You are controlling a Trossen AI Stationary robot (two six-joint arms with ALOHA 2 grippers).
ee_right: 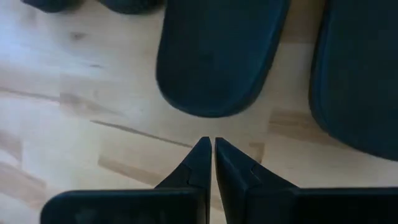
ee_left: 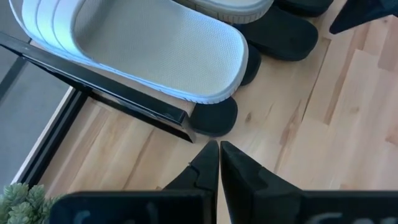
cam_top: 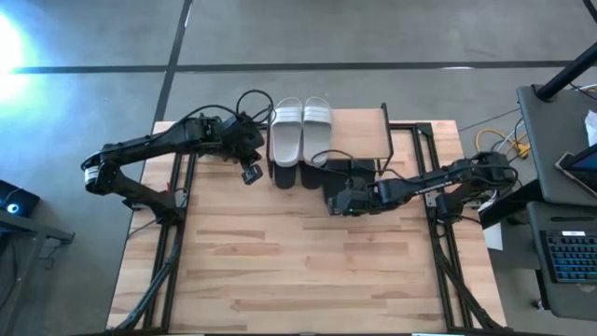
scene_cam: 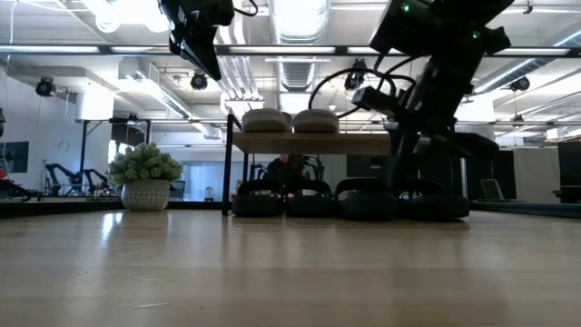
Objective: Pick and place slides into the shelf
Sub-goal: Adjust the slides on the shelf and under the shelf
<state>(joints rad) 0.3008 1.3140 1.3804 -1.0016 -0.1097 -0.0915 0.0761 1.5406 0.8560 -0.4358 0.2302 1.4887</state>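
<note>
- The shelf (cam_top: 387,140) stands at the far edge of the bench (cam_top: 298,261), its black metal frame carrying a light board (scene_cam: 313,143).
- Two light grey slides (cam_top: 301,128) lie side by side on that board, at its left end in the high view; the low view shows them as two pale humps (scene_cam: 290,120) on top.
- Four black slides (scene_cam: 349,200) stand in a row on the bench under the board, heels pointing toward the near side.
- The left pincer (cam_top: 250,174) hangs just beside the left end of the shelf, close to the outermost grey slide and raised above the bench.
- In the left wrist view its fingers (ee_left: 208,165) are pressed nearly together, holding nothing; the heel of a grey slide (ee_left: 155,46) and a corner of the black frame (ee_left: 124,93) lie just beyond the tips, with a black slide's heel (ee_left: 214,115) poking out below.
- The right pincer (cam_top: 338,203) sits low over the bench in front of the right half of the shelf, right by the black slides there.
- In the right wrist view its fingers (ee_right: 199,165) are also closed to a thin slit and grip nothing; the rounded heel of one black slide (ee_right: 217,56) lies just ahead of the tips without touching them, and another black slide (ee_right: 360,74) lies beside it.
- A potted plant (scene_cam: 145,177) stands at the bench's far left in the low view.
</note>
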